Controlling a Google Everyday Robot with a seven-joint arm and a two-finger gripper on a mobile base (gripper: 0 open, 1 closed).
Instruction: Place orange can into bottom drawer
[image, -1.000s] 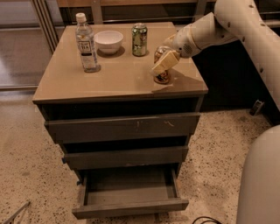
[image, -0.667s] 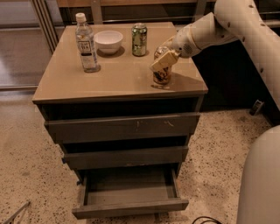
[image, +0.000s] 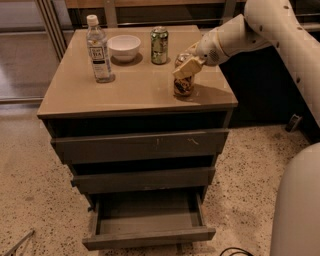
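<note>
The orange can (image: 183, 85), orange-and-brown patterned, stands at the right front of the cabinet top (image: 130, 87). My gripper (image: 187, 66) reaches in from the right and is shut on the upper part of the can, with one pale finger (image: 186, 68) across its front. The can's silver top shows above the front finger. The bottom drawer (image: 150, 239) is pulled out below and looks empty inside.
A clear water bottle (image: 98, 50), a white bowl (image: 124, 46) and a green can (image: 159, 45) stand at the back of the cabinet top. The two upper drawers (image: 140, 146) are slightly ajar. My white base (image: 297, 210) is at the lower right. The floor is speckled.
The gripper and the orange can have shifted slightly left and down, and the can now stands more upright. Everything else is unchanged.
</note>
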